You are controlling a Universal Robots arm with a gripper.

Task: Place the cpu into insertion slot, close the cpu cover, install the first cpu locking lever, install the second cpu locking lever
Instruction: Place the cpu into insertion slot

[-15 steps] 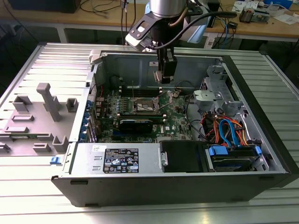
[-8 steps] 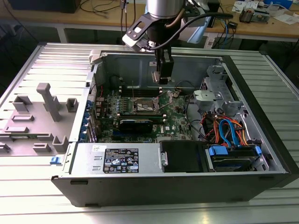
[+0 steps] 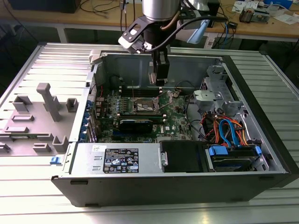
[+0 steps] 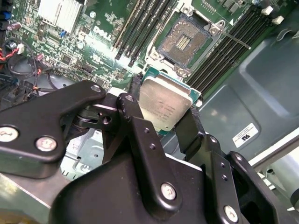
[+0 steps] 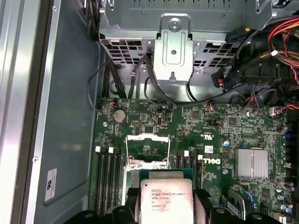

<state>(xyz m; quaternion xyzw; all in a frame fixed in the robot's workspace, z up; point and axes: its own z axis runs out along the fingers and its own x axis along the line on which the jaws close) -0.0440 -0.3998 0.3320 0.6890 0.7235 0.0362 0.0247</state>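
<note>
- an open black case point(image 3: 140, 193) is laid on a ribbed metal table point(image 3: 28, 200).
- a green motherboard point(image 3: 175, 122) is seen on its floor, with black memory slots point(image 5: 108, 175) set in rows.
- a finned silver heatsink point(image 5: 251, 163) and a coin battery point(image 5: 120, 115) are mounted on the board, well apart.
- a labelled power supply point(image 3: 119, 158) is fitted inside the case.
- orange and blue cables point(image 3: 226, 128) are bundled near the drive cage point(image 3: 210, 95).
- a grey fixture point(image 3: 49, 100) is placed on the table, at the exterior view's left of the case.

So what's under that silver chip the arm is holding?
The cpu hangs above the green motherboard, near the open empty socket. What lies directly beneath is covered by the chip.
</note>
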